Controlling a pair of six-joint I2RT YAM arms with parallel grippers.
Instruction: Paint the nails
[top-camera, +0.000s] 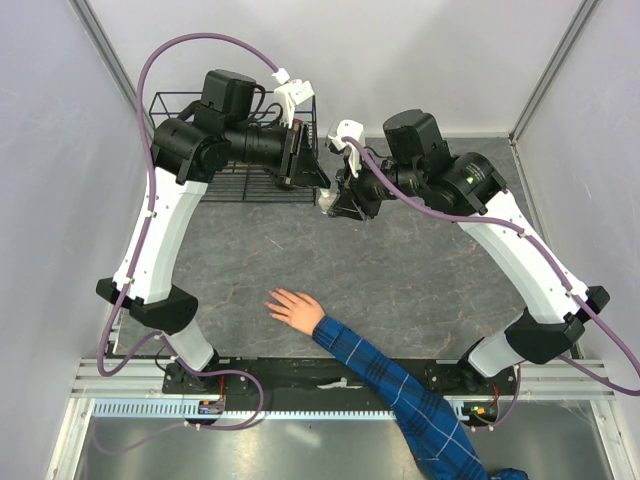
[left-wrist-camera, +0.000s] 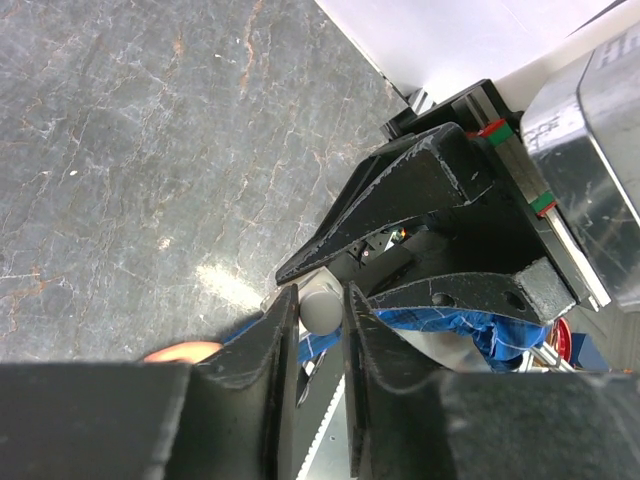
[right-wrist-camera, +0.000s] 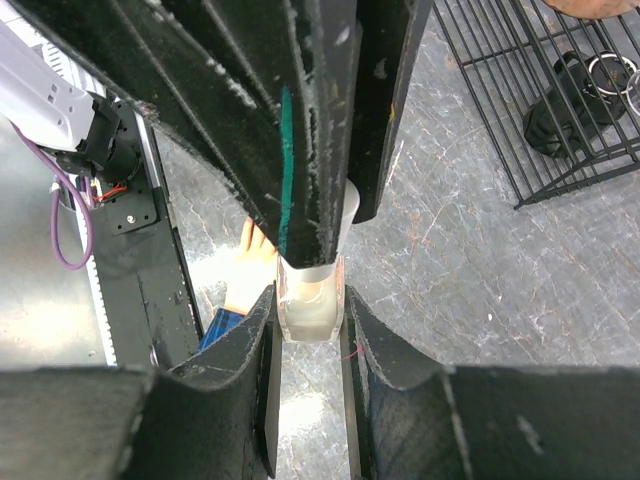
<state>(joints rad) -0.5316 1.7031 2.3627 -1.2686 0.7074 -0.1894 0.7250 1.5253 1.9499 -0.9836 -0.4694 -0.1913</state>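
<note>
A bare hand (top-camera: 295, 308) lies flat on the grey table, its arm in a blue plaid sleeve (top-camera: 400, 395). The nails are too small to make out. Both grippers meet high above the table's middle. My right gripper (right-wrist-camera: 310, 300) is shut on the body of a small clear bottle (right-wrist-camera: 312, 310). My left gripper (left-wrist-camera: 320, 297) is shut on the bottle's white cap (left-wrist-camera: 322, 306). In the top view the left gripper (top-camera: 318, 180) and right gripper (top-camera: 335, 203) touch at the bottle (top-camera: 327, 198). The hand (right-wrist-camera: 250, 270) shows below the bottle in the right wrist view.
A black wire basket (top-camera: 240, 185) stands at the back left, behind the left arm. It shows in the right wrist view (right-wrist-camera: 520, 150) with a dark object (right-wrist-camera: 560, 100) inside. White walls close the sides and the back.
</note>
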